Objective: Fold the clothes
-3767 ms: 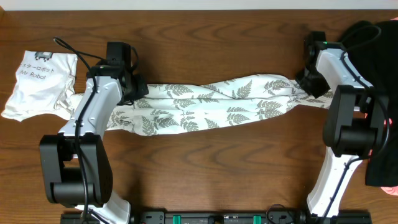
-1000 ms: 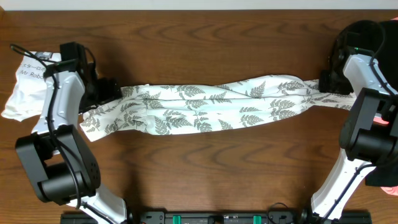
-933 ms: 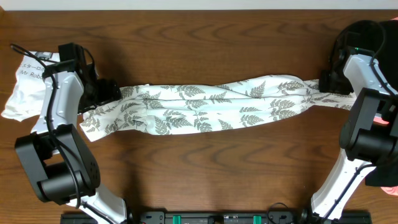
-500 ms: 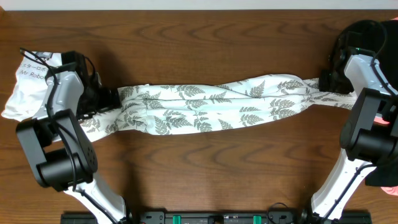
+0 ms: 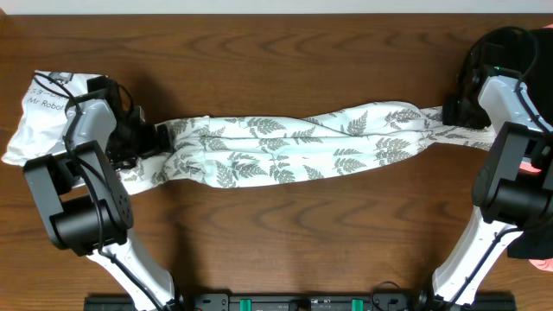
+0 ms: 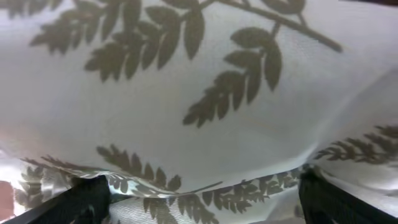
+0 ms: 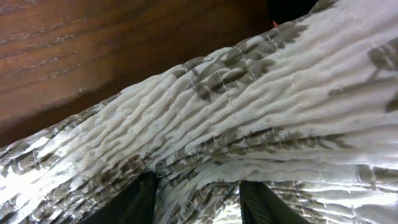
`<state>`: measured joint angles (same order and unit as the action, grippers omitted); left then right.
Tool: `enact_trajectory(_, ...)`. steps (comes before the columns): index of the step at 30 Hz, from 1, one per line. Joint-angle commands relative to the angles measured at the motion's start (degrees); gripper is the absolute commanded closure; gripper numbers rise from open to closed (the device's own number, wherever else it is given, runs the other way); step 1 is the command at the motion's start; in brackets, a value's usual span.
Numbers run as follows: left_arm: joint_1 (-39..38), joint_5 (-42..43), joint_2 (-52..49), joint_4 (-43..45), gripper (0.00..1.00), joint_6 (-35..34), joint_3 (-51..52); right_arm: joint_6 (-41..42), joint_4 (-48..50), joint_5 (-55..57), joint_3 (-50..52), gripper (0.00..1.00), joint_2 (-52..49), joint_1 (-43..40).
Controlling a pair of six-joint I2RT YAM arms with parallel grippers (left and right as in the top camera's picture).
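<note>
The clothes (image 5: 285, 147), a long white garment printed with grey fern leaves, lie stretched left to right across the wooden table. My left gripper (image 5: 162, 138) sits at the garment's left end, where the fabric is bunched. In the left wrist view its fingers (image 6: 87, 199) stand wide apart and open, with the fern cloth (image 6: 186, 62) filling the frame and lying between them. My right gripper (image 5: 448, 115) is at the garment's right end. The right wrist view shows its fingers (image 7: 134, 202) part open at a gathered ridge of the cloth (image 7: 249, 106).
A crumpled white shirt printed "Mr Robot" (image 5: 43, 121) lies at the far left, just behind my left arm. Black garments (image 5: 527, 52) are heaped at the right edge, with a pink scrap (image 5: 544, 263) lower down. Bare wood (image 5: 285, 233) lies in front of the garment.
My left arm has swung out and its gripper has pushed left and down into the garment's left end, bunching the cloth there. The right gripper has moved right and opened partway.
</note>
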<state>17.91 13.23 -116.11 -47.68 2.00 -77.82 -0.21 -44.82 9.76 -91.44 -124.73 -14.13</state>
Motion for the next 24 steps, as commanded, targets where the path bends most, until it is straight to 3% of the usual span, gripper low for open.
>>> enact_trajectory(1,-0.52,16.33,-4.59,1.27,0.02,3.91,1.09,0.98,0.81,-1.03,1.46,0.57,0.85,-0.33)
enact_trajectory(4,-0.52,23.98,-4.59,1.03,0.02,5.84,1.09,0.98,2.03,-1.05,2.69,0.57,0.85,-0.33)
enact_trajectory(7,-0.63,26.47,-4.59,1.03,0.02,5.92,1.09,1.01,2.80,-1.07,3.45,0.57,0.85,-0.26)
enact_trajectory(16,-0.57,26.23,-4.59,1.68,0.02,5.92,1.09,0.98,3.52,-1.31,3.87,0.58,0.85,-0.26)
enact_trajectory(21,0.07,21.97,-4.42,1.22,0.02,5.75,0.09,0.39,3.45,-1.88,3.87,0.58,0.85,-0.26)
enact_trajectory(24,2.19,21.88,-2.75,0.81,0.02,2.75,-2.93,-0.13,3.48,-1.88,3.87,0.58,0.85,-0.26)
